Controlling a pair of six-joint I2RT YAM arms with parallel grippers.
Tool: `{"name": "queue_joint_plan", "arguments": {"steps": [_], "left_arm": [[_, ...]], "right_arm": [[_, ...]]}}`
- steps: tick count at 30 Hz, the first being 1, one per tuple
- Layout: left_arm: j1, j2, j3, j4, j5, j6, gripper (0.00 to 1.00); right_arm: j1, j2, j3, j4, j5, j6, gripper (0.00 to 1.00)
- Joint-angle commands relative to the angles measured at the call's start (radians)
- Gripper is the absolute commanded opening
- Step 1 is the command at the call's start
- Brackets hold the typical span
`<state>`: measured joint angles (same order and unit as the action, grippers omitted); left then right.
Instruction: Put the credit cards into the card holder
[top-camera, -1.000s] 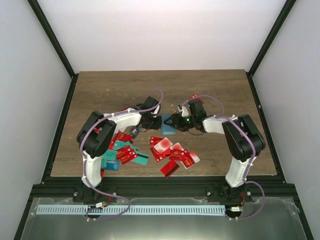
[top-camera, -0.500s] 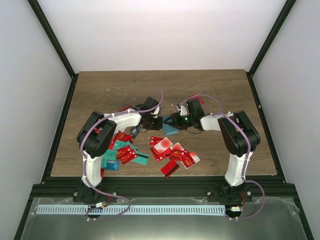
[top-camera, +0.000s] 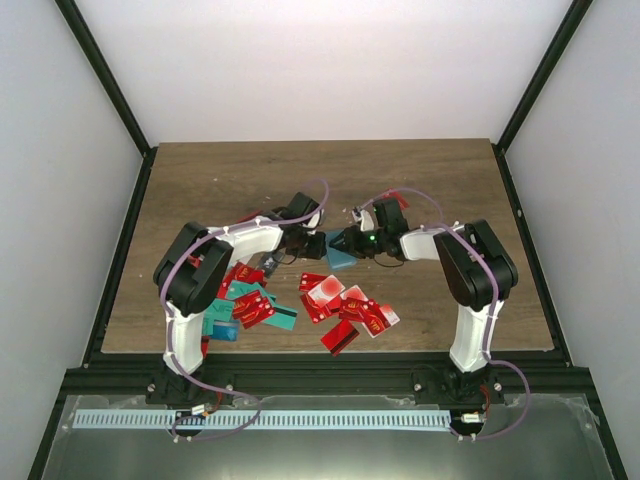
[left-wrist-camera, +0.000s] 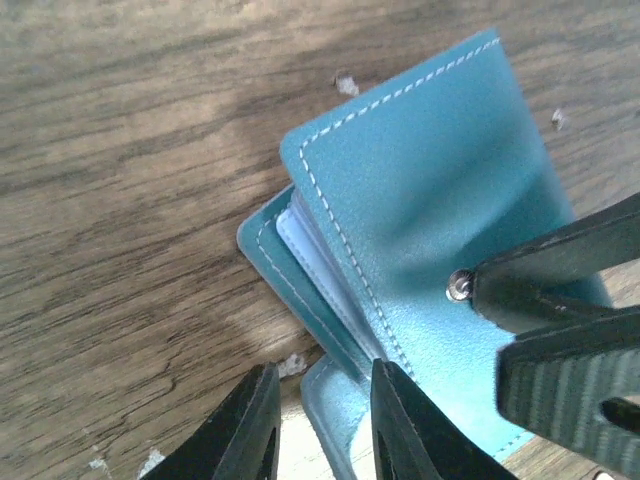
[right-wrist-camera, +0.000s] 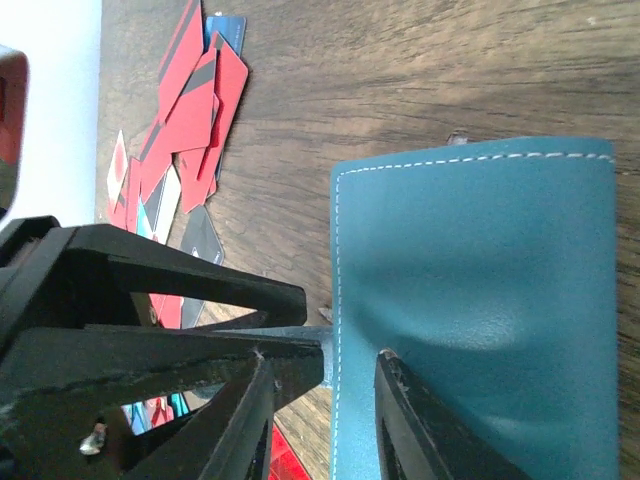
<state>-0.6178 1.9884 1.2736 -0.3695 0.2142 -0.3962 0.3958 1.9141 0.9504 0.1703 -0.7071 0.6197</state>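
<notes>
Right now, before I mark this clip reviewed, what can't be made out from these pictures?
Left wrist: whether the left tool pinches the card holder; the bottom edge cuts off its fingers.
Right wrist: likewise the right tool, fingers cut off the same way.
Both wrists: the holder's cover hides most of its inside, so any card there is unseen.
Top view: both tools hide most of the holder; print on the credit cards is too small.

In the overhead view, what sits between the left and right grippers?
The soft teal-blue folding card holder, between the left gripper and right gripper; seen from the top and both wrist views.
</notes>
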Motion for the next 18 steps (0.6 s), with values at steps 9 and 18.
{"name": "queue_joint_plan", "arguments": {"steps": [9, 18], "left_arm": [[0.001, 0.085, 0.170, -0.029, -0.012, 0.082, 0.27], [0.001, 0.150, 0.222, -0.068, -0.024, 0.164, 0.23]], "right_arm": [[-0.014, -0.052, 0.006, -0.072, 0.034, -0.023, 0.26], [-0.050, -0.145, 0.027, -0.126, 0.081, -0.068, 0.26]]}}
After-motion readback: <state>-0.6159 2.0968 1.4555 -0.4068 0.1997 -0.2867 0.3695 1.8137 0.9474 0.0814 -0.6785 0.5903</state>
